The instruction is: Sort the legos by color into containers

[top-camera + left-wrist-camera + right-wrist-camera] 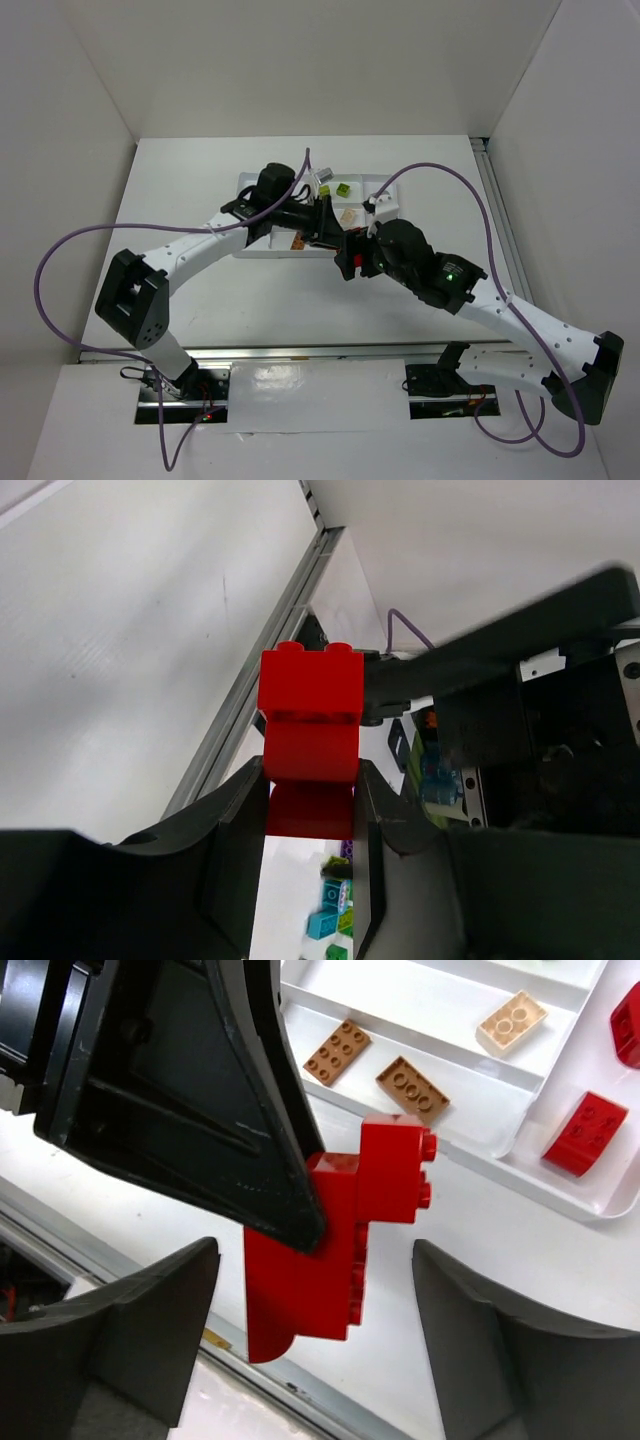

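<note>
My left gripper (310, 810) is shut on a red lego piece (310, 730) made of snapped-together bricks and holds it above the table in front of the white tray (250, 185). In the right wrist view the same red piece (330, 1250) hangs from the left gripper's black finger (200, 1090). My right gripper (315, 1260) is open, with its jaws wide on either side of the red piece and not touching it. In the top view both grippers meet near the red piece (345, 263).
Tray compartments hold brown and tan bricks (412, 1090) and red bricks (585, 1132). A lime brick (343, 188) lies in a far compartment. Loose cyan and green bricks (335, 910) lie off the table, beyond the metal rail. A metal rail (300, 1400) runs along the near edge.
</note>
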Controlling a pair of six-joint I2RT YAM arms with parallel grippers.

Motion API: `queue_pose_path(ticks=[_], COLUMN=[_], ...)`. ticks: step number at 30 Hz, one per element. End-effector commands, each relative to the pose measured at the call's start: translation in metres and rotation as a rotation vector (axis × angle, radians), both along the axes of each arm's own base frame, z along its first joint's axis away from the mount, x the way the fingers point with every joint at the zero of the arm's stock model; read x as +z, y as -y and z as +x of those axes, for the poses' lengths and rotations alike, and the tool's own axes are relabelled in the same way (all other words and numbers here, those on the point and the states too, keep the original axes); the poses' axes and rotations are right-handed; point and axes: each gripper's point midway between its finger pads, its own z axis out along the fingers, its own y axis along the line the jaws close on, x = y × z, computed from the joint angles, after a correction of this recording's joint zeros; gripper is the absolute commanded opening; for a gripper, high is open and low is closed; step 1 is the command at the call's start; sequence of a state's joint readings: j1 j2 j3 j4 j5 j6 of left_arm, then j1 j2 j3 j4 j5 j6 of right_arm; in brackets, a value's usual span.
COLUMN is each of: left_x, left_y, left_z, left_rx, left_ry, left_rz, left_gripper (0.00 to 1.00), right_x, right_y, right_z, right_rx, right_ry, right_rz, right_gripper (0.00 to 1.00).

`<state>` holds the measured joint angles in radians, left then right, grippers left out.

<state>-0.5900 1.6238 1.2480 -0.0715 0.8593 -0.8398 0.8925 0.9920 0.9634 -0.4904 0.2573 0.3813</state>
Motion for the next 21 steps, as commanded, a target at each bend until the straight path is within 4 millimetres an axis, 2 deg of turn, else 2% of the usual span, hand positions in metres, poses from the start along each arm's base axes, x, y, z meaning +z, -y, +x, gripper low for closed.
queue_pose_path(ticks=[1, 3, 4, 6, 8, 12, 13, 15, 16, 18, 19, 20, 21], left_x=[0.015, 0.011, 0.009, 0.011, 0.008, 0.017, 0.018, 0.013, 0.017, 0.014, 0.016, 0.021, 0.023], left_y=[0.0, -0.005, -0.011, -0.017, -0.022, -0.034, -0.04, -0.05, -0.06, -0.075, -0.083, -0.097, -0.102], left_z=[0.004, 0.009, 0.014, 0.024, 0.029, 0.041, 0.045, 0.036, 0.032, 0.021, 0.019, 0.014, 0.011], left_rx=[-0.026, -0.007, 0.007, 0.036, 0.053, 0.087, 0.09, 0.047, 0.049, 0.046, 0.063, 0.09, 0.087], left_ry=[0.052, 0.052, 0.05, 0.06, 0.062, 0.087, 0.095, 0.081, 0.085, 0.097, 0.096, 0.118, 0.136], left_rz=[-0.025, -0.009, -0.001, 0.005, 0.016, 0.015, 0.009, 0.025, 0.033, 0.05, 0.051, 0.05, 0.039], left_gripper=[0.0, 0.0, 0.0, 0.0, 0.0, 0.0, 0.0, 0.0, 0.0, 0.0, 0.0, 0.0, 0.0], right_x=[0.029, 0.032, 0.035, 0.033, 0.044, 0.059, 0.064, 0.081, 0.085, 0.099, 0.099, 0.11, 0.112], right_y=[-0.004, 0.0, 0.001, 0.002, 0.005, 0.009, 0.006, -0.006, -0.022, -0.035, -0.041, -0.053, -0.059], right_z=[0.007, 0.006, 0.005, 0.005, 0.004, 0.004, 0.002, -0.003, -0.005, -0.003, -0.001, 0.004, 0.006], right_rx=[-0.024, -0.033, -0.037, -0.037, -0.049, -0.067, -0.047, 0.031, 0.101, 0.147, 0.164, 0.187, 0.205], right_ry=[0.063, 0.067, 0.068, 0.063, 0.063, 0.079, 0.084, 0.114, 0.105, 0.127, 0.136, 0.164, 0.183], right_rz=[0.064, 0.061, 0.075, 0.068, 0.074, 0.08, 0.103, 0.143, 0.166, 0.185, 0.185, 0.228, 0.234], right_gripper=[0.87, 0.98, 1.0, 1.0, 1.0, 1.0, 1.0, 1.0, 1.0, 1.0, 0.98, 0.97, 0.97])
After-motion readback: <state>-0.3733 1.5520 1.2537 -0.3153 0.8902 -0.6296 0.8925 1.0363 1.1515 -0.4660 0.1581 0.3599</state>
